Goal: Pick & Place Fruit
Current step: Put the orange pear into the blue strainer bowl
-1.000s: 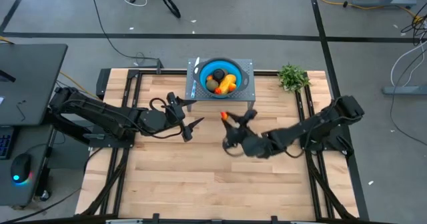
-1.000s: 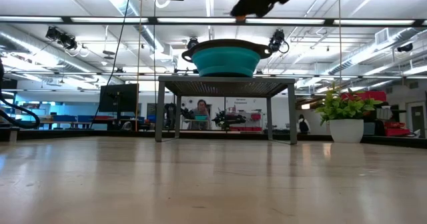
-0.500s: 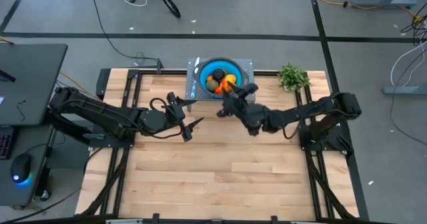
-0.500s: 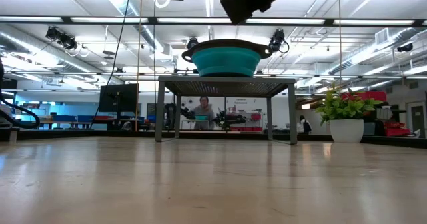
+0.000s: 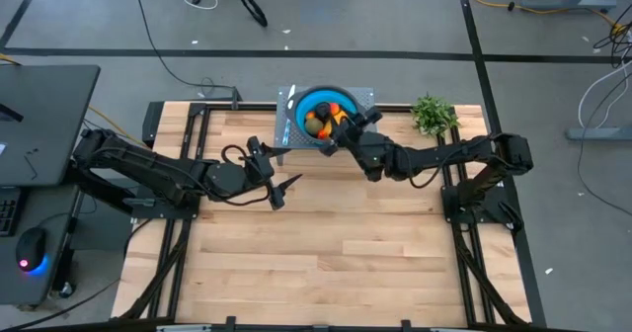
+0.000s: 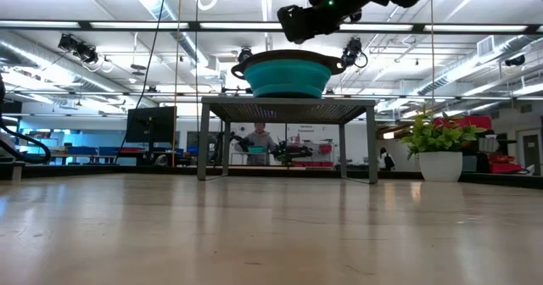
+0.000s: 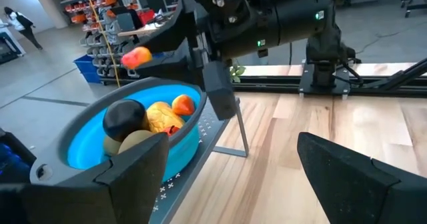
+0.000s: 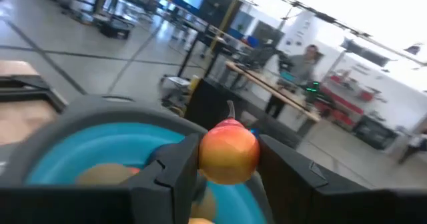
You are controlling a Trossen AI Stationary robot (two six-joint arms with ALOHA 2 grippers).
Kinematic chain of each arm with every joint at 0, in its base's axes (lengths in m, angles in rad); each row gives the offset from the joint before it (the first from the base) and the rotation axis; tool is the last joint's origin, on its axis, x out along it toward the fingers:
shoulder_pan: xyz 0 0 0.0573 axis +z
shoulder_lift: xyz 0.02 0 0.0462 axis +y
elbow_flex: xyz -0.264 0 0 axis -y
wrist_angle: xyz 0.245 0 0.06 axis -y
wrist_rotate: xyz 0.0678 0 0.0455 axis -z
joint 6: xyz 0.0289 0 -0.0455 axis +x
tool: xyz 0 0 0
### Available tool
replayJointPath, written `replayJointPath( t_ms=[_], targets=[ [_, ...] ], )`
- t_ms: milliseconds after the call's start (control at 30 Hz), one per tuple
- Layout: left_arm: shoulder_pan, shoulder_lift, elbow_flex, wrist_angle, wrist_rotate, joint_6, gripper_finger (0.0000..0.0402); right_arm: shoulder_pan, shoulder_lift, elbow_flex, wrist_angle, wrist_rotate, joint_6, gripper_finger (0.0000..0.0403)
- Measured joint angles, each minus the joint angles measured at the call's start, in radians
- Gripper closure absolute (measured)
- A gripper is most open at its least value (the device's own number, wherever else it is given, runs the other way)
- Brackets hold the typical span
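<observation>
Right gripper (image 8: 223,159) clamped on orange-red fruit (image 8: 229,149) above blue bowl (image 7: 80,134); center over bowl, lower, then release.

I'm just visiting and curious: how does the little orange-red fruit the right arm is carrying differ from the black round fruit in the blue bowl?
The orange-red fruit is clamped in the right tool, up over the blue bowl; the black fruit lies inside the bowl against other fruit. The orange-red one is bright with a thin stem; the black one is dark, and no stem shows. The black one looks larger. Both are roundish.
</observation>
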Motion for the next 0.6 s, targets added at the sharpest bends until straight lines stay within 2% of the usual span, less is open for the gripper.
replayJointPath(
  t_ms=[367, 600],
  targets=[
    [0.0, 0.0, 0.0, 0.001, 0.0, 0.009, 0.0061, -0.054, -0.001, 0.0, -0.157, -0.098, 0.163, 0.0246],
    [0.0, 0.0, 0.0, 0.001, 0.0, 0.009, 0.0061, -0.056, -0.008, 0.0, -0.157, -0.099, 0.155, 0.0246]
  ],
)
